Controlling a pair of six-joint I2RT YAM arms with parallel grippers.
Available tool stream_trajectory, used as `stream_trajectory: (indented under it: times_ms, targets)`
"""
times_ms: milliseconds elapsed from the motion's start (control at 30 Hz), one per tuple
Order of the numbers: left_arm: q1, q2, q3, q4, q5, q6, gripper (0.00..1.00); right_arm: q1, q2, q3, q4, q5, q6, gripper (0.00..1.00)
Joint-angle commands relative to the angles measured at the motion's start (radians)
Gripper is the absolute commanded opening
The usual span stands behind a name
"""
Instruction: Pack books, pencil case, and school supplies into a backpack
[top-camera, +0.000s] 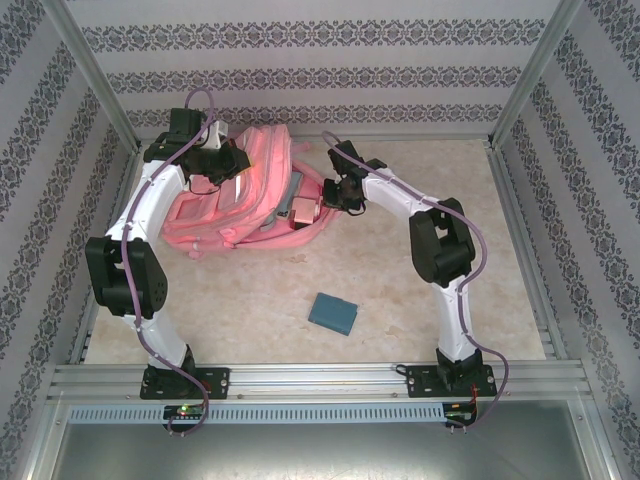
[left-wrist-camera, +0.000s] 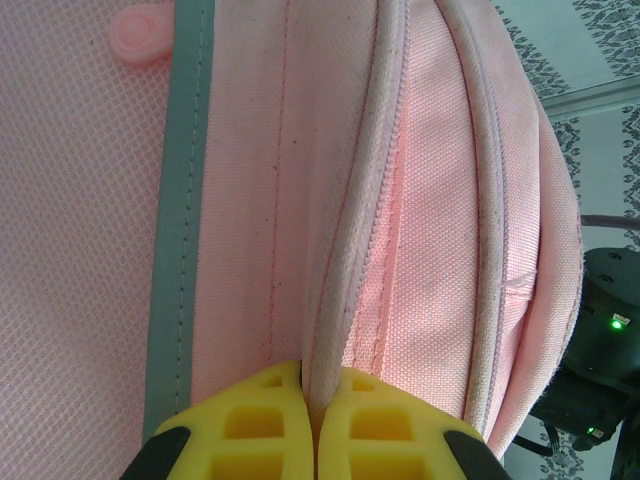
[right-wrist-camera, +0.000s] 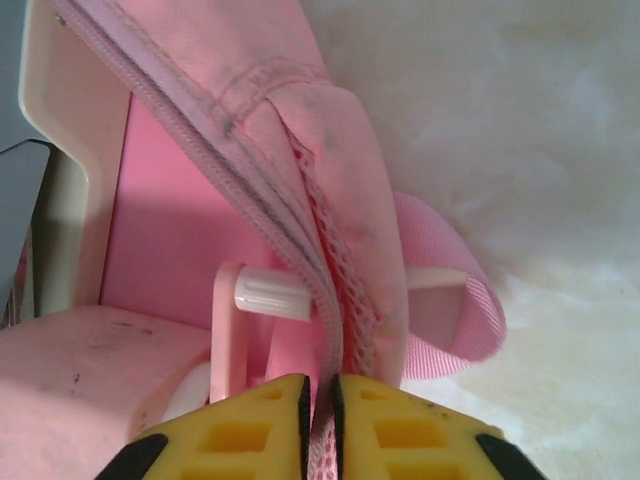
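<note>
The pink backpack (top-camera: 215, 215) lies at the back left of the table, its opening towards the right. My left gripper (top-camera: 232, 165) is over its top, shut on a piped zipper edge of the backpack (left-wrist-camera: 440, 200); the yellow fingertips (left-wrist-camera: 270, 420) pinch that seam. My right gripper (top-camera: 335, 192) is closing on the zipper edge at the mouth of the backpack (right-wrist-camera: 330, 140). A pink boxy piece (top-camera: 303, 209) sits in the opening, and a pink plastic part with a white peg (right-wrist-camera: 270, 295) shows just inside. A dark-teal block (top-camera: 332, 312) lies on the table in front. The books and pencil case are hidden.
The beige tabletop (top-camera: 480, 260) is closed in by patterned walls and metal posts on three sides. An aluminium rail (top-camera: 320, 378) runs along the near edge. A pink webbing loop (right-wrist-camera: 470, 320) of the backpack lies on the table by my right fingers.
</note>
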Motion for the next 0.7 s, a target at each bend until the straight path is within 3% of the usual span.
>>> stream_trajectory:
  times_ms: [0,33,267,467,667]
  targets:
    - [0.02,0.009,0.032,-0.016,-0.028,0.011,0.0,0.01,0.023,0.041,-0.019,-0.018,0.011,0.04]
    - [0.02,0.007,0.032,-0.016,-0.03,0.012,0.0,0.012,0.019,0.039,-0.023,-0.011,0.014,0.0]
    - [0.02,0.011,0.025,-0.016,-0.046,0.015,0.0,0.013,-0.143,-0.017,-0.029,0.129,-0.001,0.0]
    - [0.021,0.018,0.014,0.0,-0.044,0.007,0.0,0.015,-0.246,0.01,-0.023,0.15,-0.022,0.0]
    - [0.02,0.006,0.011,0.006,-0.032,-0.002,0.0,0.019,-0.24,0.065,-0.031,0.102,-0.019,0.0]
